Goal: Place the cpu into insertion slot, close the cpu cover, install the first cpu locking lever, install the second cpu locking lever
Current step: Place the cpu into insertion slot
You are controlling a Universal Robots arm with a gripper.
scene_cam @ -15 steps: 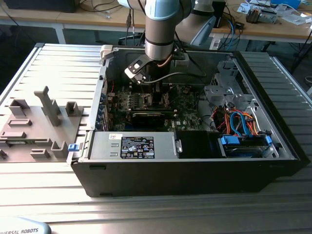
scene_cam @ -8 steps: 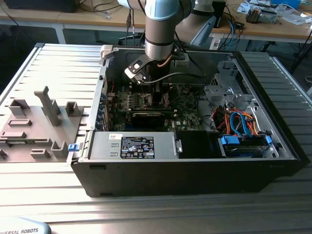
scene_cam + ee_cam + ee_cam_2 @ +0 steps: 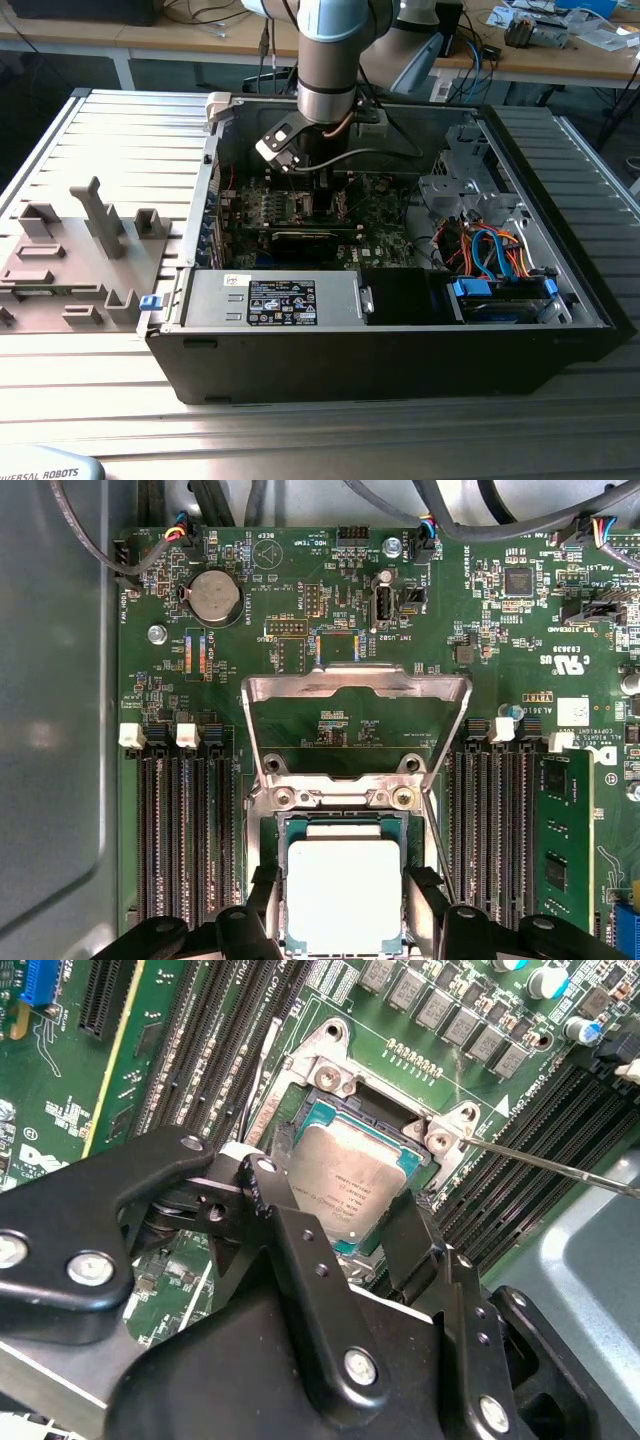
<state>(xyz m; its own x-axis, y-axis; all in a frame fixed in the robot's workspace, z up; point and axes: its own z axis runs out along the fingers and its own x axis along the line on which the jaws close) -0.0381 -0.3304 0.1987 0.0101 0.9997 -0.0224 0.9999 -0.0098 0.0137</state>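
The cpu (image 3: pixel 343 892), a square chip with a silver-grey top, lies level in the insertion slot (image 3: pixel 342 817) on the green board. My gripper (image 3: pixel 343 915) straddles it, and its black fingers (image 3: pixel 268 900) hover open above it. The second wrist view shows the same position: the cpu (image 3: pixel 345 1185) sits below the fingers (image 3: pixel 262 1185) inside the slot's silvery rim (image 3: pixel 322 1060). The cpu cover (image 3: pixel 355 680) stands swung open behind the slot. A thin locking lever (image 3: pixel 560 1167) sticks out to one side, unlatched. In the exterior view my gripper (image 3: pixel 318 190) reaches down into the open computer case.
Rows of long black memory slots (image 3: pixel 185 840) flank the socket, and one holds a green memory stick (image 3: pixel 560 850). Cables (image 3: pixel 480 525) run along the board's edge. The case walls (image 3: pixel 400 350), a drive bay with blue and orange cables (image 3: pixel 495 255) and a power supply (image 3: pixel 275 300) hem in the arm.
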